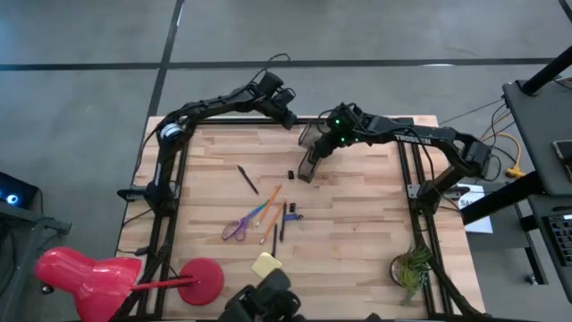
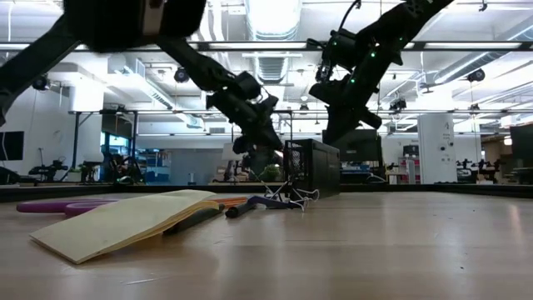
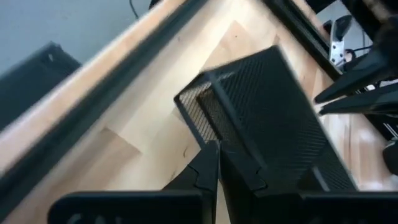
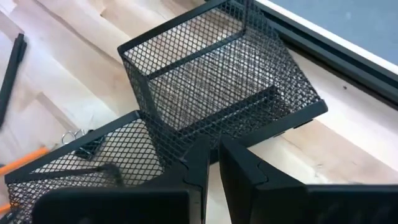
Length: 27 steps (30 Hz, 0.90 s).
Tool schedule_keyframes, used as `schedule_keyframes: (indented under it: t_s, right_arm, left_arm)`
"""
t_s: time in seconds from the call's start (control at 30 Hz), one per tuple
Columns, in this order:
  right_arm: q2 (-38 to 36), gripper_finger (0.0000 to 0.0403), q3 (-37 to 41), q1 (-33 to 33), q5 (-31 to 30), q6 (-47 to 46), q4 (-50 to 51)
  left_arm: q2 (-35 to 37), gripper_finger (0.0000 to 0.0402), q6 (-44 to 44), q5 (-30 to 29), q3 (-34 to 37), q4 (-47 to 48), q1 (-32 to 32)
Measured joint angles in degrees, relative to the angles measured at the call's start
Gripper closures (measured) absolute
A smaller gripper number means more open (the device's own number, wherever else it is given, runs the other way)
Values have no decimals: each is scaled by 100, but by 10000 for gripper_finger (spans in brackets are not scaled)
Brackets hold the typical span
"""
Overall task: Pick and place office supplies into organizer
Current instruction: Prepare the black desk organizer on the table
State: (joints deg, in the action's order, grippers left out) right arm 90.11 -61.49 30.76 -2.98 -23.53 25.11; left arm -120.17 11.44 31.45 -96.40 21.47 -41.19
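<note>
Right gripper (image 1: 315, 163), fingers closed on its mesh wall, holds organizer (image 1: 315, 148) at worktop's far edge; supplies, scissors (image 1: 243, 224) included, lie toward near edge. Left gripper (image 1: 288, 118) also clenched, empty.

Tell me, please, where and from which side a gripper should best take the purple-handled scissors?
Probably the blades just beyond the handles, from straight above. The scissors lie flat on the table, pens close beside the blades; the narrow middle suits a two-finger pinch better than the wide loops.
</note>
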Motion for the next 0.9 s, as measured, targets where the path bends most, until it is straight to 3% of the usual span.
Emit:
schedule_keyframes:
  t_s: [0.9]
  right_arm:
    - [-20, 374, 268, -17, -186, -187, 648]
  left_arm:
    - [-257, 401, 29, 661, -173, -948, 624]
